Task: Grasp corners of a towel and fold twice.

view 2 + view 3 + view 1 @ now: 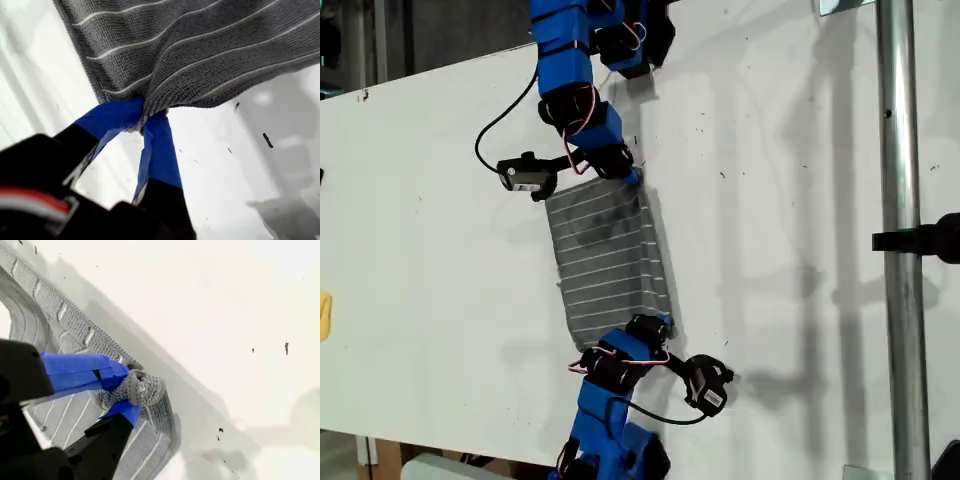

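Note:
The dark grey striped towel (605, 260) lies as an upright rectangle on the white table (420, 250). My first gripper (660, 322) comes from the near edge and is shut on the towel's near corner on the exterior view's right; in the first wrist view the towel (200, 45) spreads beyond the gripper (145, 112). My second gripper (632, 178) reaches from the far side and is shut on the far corner on the same side, and the second wrist view shows that corner (147, 387) bunched in the gripper (129, 392).
A metal pole (900, 240) with a black clamp (925, 240) stands at the exterior view's right. A small yellow object (324, 315) sits at that view's left edge. Both arms' cables and wrist cameras hang beside the towel.

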You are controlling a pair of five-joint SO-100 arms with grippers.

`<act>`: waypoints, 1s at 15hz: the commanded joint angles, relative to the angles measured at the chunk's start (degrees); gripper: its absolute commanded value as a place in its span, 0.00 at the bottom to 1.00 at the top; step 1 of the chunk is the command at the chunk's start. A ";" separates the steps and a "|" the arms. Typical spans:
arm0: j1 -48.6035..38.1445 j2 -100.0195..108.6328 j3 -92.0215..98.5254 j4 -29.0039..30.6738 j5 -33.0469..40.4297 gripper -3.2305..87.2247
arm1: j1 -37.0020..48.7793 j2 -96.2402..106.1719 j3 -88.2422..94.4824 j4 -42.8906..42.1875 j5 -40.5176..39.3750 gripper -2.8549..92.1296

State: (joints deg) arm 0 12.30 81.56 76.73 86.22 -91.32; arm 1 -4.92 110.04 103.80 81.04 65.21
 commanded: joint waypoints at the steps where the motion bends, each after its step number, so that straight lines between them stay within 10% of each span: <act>1: -2.02 4.48 0.53 1.76 0.62 0.00 | 5.98 3.34 3.52 -5.54 -2.99 0.03; 8: -31.64 13.10 16.17 2.55 21.62 0.00 | 35.95 -22.15 -8.53 -23.47 -29.00 0.03; 15: -51.06 6.33 5.10 3.78 41.66 0.00 | 49.83 -37.27 -35.42 -17.84 -37.53 0.03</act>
State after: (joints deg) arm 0 -36.83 87.10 86.66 87.36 -51.94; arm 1 41.84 67.15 71.37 61.52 28.65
